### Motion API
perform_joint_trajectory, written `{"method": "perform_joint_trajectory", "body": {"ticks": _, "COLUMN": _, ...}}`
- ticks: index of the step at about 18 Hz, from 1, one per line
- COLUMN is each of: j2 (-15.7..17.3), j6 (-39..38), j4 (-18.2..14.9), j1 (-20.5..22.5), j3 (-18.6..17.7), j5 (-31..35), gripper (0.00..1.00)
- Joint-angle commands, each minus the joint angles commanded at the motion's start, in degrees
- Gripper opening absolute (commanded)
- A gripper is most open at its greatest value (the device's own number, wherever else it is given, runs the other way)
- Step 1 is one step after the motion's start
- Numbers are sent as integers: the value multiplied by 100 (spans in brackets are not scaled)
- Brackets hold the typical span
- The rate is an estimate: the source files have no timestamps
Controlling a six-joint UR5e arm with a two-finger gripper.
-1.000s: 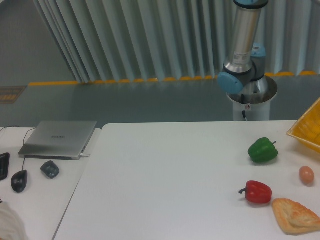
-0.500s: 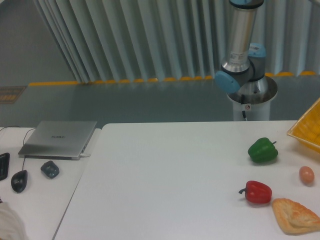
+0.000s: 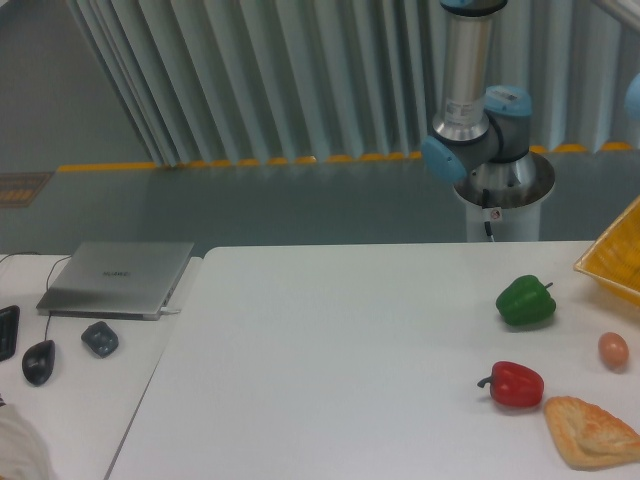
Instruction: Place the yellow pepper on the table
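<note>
- Green pepper [image 3: 526, 301] and red pepper [image 3: 515, 384] lie apart on the white desk [image 3: 330, 370].
- Pastry [image 3: 590, 432] beside the red pepper; egg [image 3: 613, 349] nearby.
- Yellow basket [image 3: 615, 256] at the right edge.
- Laptop [image 3: 118, 277] left.

Even, cool light; faint shadows; slightly soft

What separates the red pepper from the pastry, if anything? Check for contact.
Apart. The fixed camera shows a thin strip of white table between the red pepper and the pastry.
</note>
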Motion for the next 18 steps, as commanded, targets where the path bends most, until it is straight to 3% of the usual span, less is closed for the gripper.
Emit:
{"method": "perform_joint_trajectory", "body": {"ticks": 9, "j2": 149, "j6": 2953, "j4": -202, "j1": 324, "j3": -316, "j5": 633, "gripper": 100}}
{"method": "perform_joint_trajectory", "body": {"ticks": 18, "j2": 185, "j6": 4168, "j4": -185, "j1": 316, "j3": -483, "j5": 1634, "gripper": 100}}
